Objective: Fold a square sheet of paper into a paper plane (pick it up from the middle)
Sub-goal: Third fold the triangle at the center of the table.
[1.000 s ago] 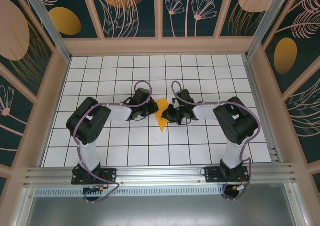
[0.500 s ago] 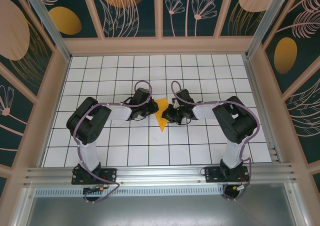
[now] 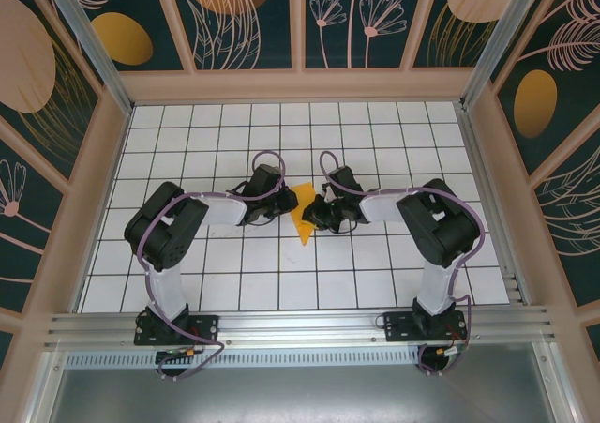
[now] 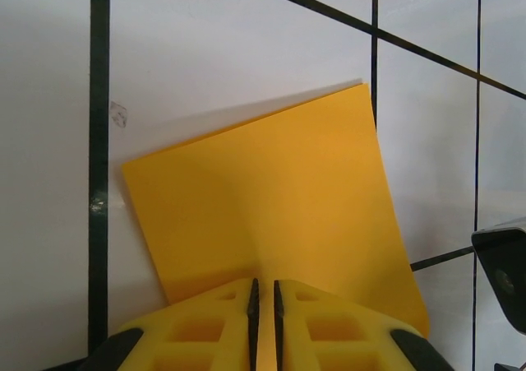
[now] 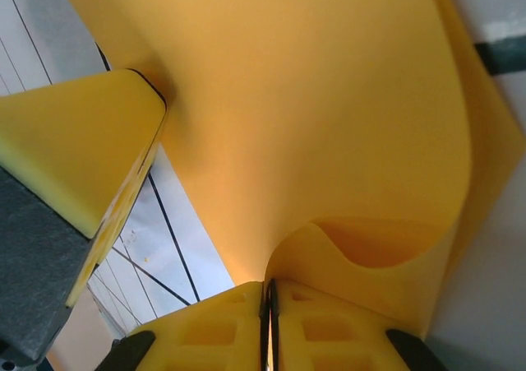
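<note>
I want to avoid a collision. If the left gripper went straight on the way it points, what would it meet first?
The left gripper would push first into the orange sheet directly ahead; beyond it probably just the tiled table.

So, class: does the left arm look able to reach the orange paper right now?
Probably yes: the left gripper sits slightly open on the near edge of the orange paper, with nothing between them.

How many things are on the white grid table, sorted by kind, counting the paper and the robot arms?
creased orange-yellow paper sheet: 1
black and white robot arms: 2
Total: 3
</note>
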`<act>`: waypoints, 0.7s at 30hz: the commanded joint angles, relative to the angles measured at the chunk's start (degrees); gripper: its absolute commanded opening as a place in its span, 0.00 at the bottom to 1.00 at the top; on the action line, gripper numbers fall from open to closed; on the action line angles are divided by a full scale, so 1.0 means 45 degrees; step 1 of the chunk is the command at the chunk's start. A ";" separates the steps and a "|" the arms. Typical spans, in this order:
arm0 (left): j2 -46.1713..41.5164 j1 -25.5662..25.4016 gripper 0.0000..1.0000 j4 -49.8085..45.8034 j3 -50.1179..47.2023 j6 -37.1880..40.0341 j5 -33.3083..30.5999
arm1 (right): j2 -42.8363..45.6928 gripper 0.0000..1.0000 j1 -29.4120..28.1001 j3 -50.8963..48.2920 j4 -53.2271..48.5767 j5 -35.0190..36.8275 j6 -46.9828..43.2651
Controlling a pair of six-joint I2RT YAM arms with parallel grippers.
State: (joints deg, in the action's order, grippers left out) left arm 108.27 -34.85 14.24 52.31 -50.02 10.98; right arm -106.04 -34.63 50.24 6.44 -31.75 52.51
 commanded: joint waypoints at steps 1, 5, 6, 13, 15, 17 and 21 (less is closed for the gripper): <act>-0.0605 0.0000 0.20 -0.1129 0.0103 -0.0032 -0.0777 | -0.0344 0.18 -0.0077 0.0137 -0.0470 0.0453 -0.0253; -0.1242 0.0141 0.24 -0.1600 -0.0063 -0.0298 -0.1521 | -0.0344 0.29 -0.0067 0.0114 -0.0473 0.0491 -0.0233; -0.1378 0.0194 0.25 -0.1621 -0.0175 -0.0326 -0.1640 | -0.0344 0.31 -0.0077 0.0110 -0.0442 0.0492 -0.0219; -0.2006 0.0528 0.26 -0.1503 -0.0765 -0.0566 -0.1659 | -0.0260 0.39 -0.0077 -0.0034 -0.0284 0.0478 -0.0220; -0.2049 0.0533 0.26 -0.1236 -0.0843 -0.0551 -0.1352 | -0.0270 0.39 -0.0072 -0.0034 -0.0305 0.0483 -0.0203; -0.2086 0.0527 0.26 -0.0968 -0.0940 -0.0523 -0.1029 | -0.0265 0.39 -0.0077 -0.0050 -0.0285 0.0506 -0.0192; -0.2070 0.0535 0.24 -0.0575 -0.1010 -0.0393 -0.0391 | -0.0282 0.37 -0.0082 -0.0090 -0.0280 0.0551 -0.0197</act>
State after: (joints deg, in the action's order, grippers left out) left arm 100.31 -32.51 9.30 48.60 -51.77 6.68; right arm -105.93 -34.89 50.96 7.53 -32.86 52.42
